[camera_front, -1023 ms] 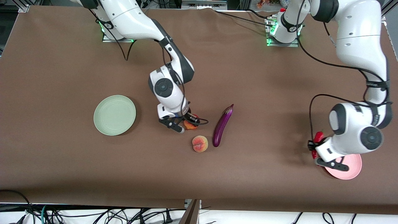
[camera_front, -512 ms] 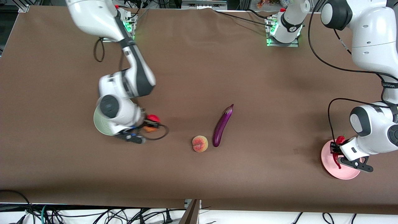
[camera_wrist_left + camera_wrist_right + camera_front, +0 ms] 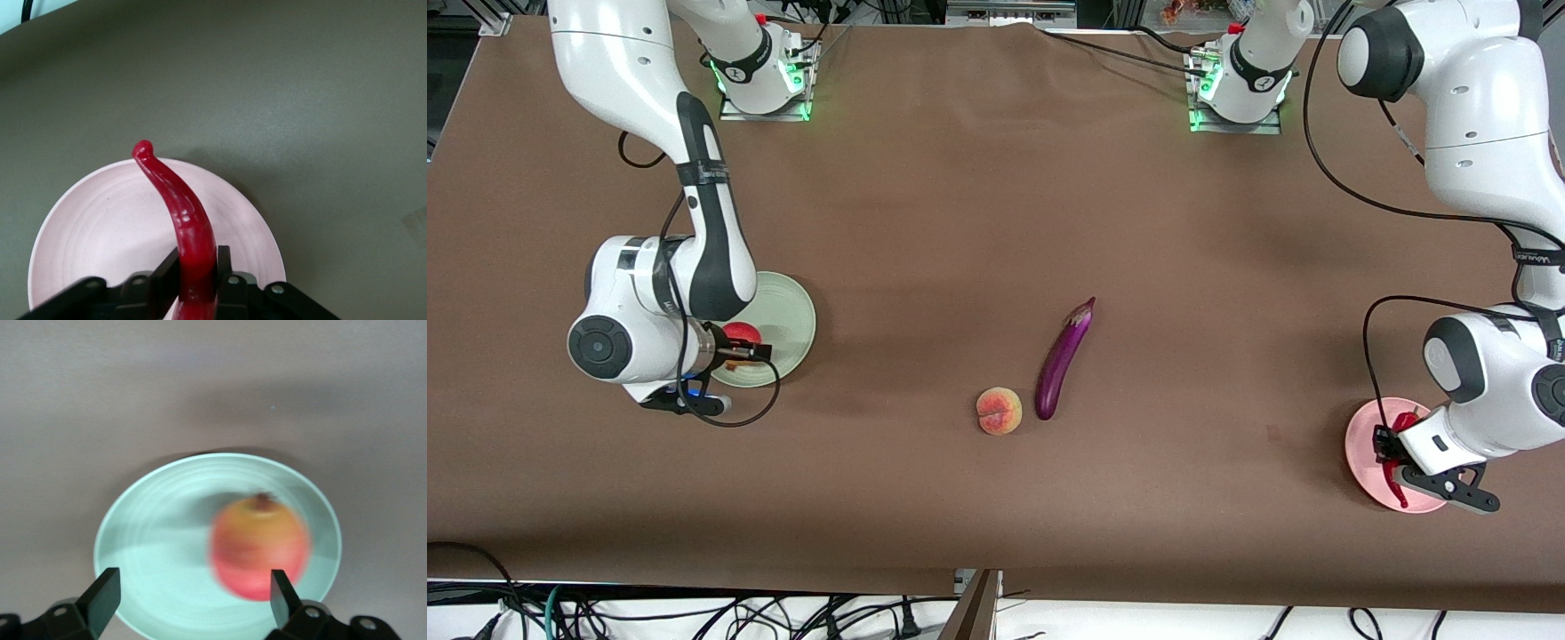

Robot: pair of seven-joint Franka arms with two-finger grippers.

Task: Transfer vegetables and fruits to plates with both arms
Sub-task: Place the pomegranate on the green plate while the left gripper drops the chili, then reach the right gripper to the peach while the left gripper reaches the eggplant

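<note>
Right claw (image 3: 190, 597) open over green plate (image 3: 147, 520); left claw (image 3: 198, 277) grips chili (image 3: 177, 207).

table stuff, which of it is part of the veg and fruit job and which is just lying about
Part of the job:
- red fruit over the green plate, blurred, between the open right end effector fingers
- chili pepper gripped by the left end effector over the pink plate
- peach and eggplant, side by side mid-table

Just lying about:
- loose cables near the arm bases
</note>
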